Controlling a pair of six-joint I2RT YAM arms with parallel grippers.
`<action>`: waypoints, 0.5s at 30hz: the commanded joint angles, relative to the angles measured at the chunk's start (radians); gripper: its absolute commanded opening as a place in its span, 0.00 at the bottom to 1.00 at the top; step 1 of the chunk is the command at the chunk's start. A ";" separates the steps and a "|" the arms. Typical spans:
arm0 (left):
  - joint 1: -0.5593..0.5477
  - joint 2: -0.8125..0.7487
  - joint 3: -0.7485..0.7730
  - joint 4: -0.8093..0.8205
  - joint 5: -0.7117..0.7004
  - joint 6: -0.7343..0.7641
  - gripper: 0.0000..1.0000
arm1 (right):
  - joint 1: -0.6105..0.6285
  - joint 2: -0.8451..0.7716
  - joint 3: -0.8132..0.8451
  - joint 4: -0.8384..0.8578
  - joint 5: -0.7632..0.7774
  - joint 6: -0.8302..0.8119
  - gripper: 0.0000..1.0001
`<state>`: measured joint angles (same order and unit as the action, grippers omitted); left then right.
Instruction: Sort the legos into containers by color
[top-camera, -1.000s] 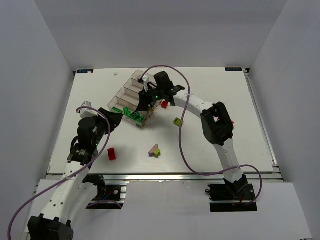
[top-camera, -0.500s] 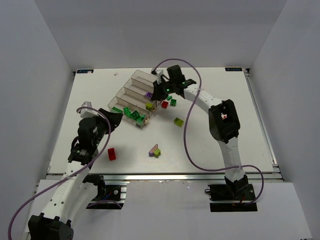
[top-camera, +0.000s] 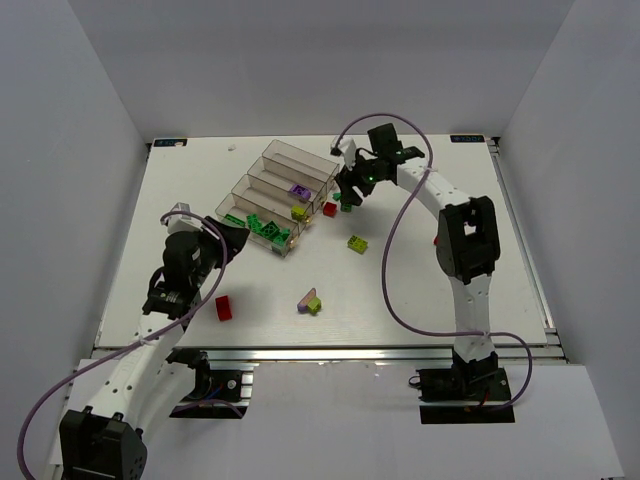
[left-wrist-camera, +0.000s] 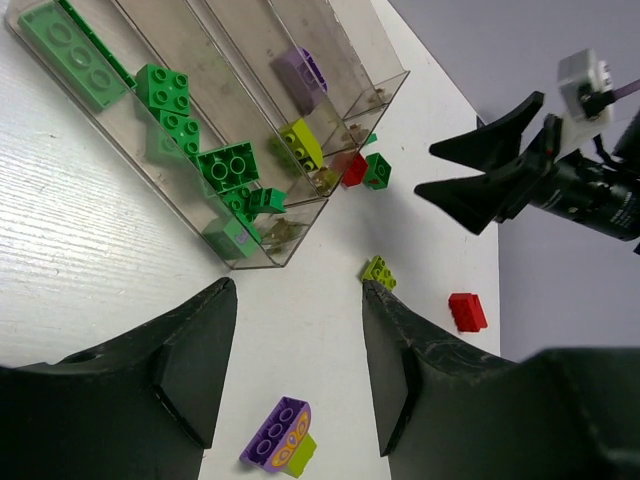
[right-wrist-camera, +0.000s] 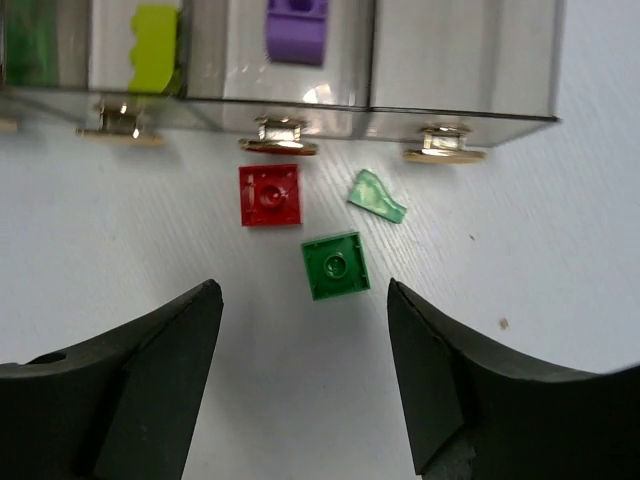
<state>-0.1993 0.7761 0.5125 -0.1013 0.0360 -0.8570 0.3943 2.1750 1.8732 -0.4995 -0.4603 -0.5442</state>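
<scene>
The four joined clear bins stand at the back left. The nearest bin holds several green bricks, another holds a lime brick, and another a purple brick. My right gripper is open and empty, hovering beside the bins' right end. In the right wrist view it is just short of a green brick and a red brick. My left gripper is open and empty, above the table near the bins' front corner. A purple-and-lime brick pair lies below it.
A red brick lies near the front left. A lime brick lies right of the bins, with another red brick beyond it. A pale green scrap lies by the bins' feet. White walls enclose the table.
My right gripper has drawn back from over the bins to the right, to beside the red and green bricks. The purple and lime bricks in the bins are now uncovered. The left arm barely moved.
</scene>
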 joint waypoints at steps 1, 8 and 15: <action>0.001 0.000 0.034 0.025 0.013 0.010 0.63 | -0.008 0.038 0.001 -0.102 -0.072 -0.287 0.73; 0.001 -0.012 0.024 0.015 0.007 0.006 0.63 | -0.014 0.129 0.066 -0.092 -0.044 -0.392 0.79; 0.001 -0.012 0.024 0.006 0.004 0.006 0.63 | -0.006 0.187 0.118 -0.071 -0.006 -0.398 0.80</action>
<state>-0.1993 0.7780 0.5129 -0.0971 0.0376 -0.8558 0.3862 2.3692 1.9526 -0.5953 -0.4751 -0.9039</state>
